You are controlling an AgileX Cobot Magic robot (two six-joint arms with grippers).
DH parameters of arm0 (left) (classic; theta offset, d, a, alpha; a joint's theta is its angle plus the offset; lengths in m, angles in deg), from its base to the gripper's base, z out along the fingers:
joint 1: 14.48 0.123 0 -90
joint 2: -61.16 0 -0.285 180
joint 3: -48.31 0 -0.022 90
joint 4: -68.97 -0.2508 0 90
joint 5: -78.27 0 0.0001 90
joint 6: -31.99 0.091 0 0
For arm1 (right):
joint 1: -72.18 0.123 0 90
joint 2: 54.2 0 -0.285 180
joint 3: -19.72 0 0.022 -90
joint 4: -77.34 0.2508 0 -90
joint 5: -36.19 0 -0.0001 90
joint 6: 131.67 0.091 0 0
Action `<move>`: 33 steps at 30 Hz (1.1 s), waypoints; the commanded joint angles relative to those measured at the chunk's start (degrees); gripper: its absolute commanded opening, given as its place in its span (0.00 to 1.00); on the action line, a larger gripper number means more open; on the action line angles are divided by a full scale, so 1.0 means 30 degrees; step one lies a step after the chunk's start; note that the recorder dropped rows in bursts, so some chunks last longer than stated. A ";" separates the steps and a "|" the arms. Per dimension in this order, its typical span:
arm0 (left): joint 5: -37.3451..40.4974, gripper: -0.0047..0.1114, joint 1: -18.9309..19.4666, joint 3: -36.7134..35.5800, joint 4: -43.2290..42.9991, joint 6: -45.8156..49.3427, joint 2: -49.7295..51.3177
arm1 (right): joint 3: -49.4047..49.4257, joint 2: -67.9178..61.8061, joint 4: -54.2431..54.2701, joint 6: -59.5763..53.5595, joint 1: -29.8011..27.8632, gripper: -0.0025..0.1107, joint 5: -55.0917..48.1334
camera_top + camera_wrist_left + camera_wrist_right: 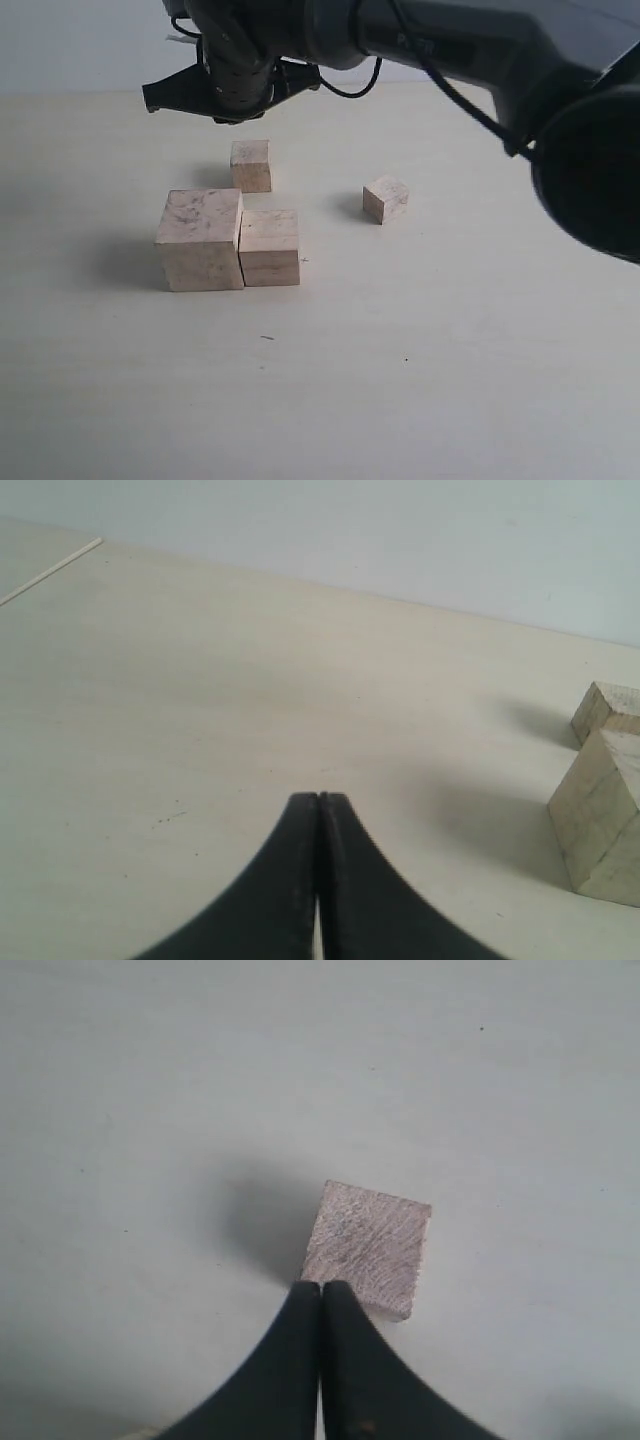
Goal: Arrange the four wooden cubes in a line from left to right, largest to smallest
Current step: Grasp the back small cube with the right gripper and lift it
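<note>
Standing at the front left of the group on the desk, largest cube, upright and square to the exterior view. Just beside its right face, apparently touching, second-largest cube, fronts roughly level. Behind that pair and apart from it, third cube, alone. Well off to the right, smallest cube, turned slightly so that a corner faces forward. All four pale, faintly mottled, flat on the desk, none lifted.

Above and behind the third cube, right gripper, reaching across from the right on the dark right arm. Jaws pressed together, holding nothing; tips over the near edge of that cube in the right wrist view, contact impossible to tell.

Elsewhere, left gripper, well above a bare stretch of desk. Jaws likewise closed and empty, with two cubes partly in sight past them, one nearer, one beyond.
</note>
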 commanded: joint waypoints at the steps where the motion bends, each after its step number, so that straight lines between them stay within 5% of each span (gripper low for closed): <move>1: -0.0085 0.04 -0.0033 -0.0047 0.0165 0.0003 -0.0116 | -0.1927 -0.1586 -0.0581 -0.0065 -0.0022 0.04 -0.1145; 6: -0.0085 0.04 -0.0033 -0.0047 0.0165 0.0003 -0.0116 | -0.3297 -0.2717 -0.1388 -0.0065 -0.0204 0.24 -0.1216; 9: -0.0085 0.04 -0.0033 -0.0047 0.0165 0.0003 -0.0116 | -0.3496 -0.3218 -0.0399 -0.0065 -0.0675 0.69 -0.0889; 11: -0.0085 0.04 -0.0033 -0.0047 0.0165 0.0003 -0.0116 | -0.3496 -0.3368 0.0288 -0.0014 -0.0717 0.86 -0.0140; 21: -0.0085 0.04 -0.0033 -0.0047 0.0165 0.0003 -0.0116 | -0.3496 -0.4392 0.0063 0.1664 -0.1459 0.82 0.0854; 30: -0.0085 0.04 -0.0033 -0.0047 0.0165 0.0003 -0.0116 | -0.3496 -0.4644 0.2135 0.1578 -0.1629 0.57 0.1129; 33: -0.0085 0.04 -0.0033 -0.0047 0.0165 0.0003 -0.0116 | -0.3496 -0.4644 0.2175 0.1214 -0.1629 0.59 0.1129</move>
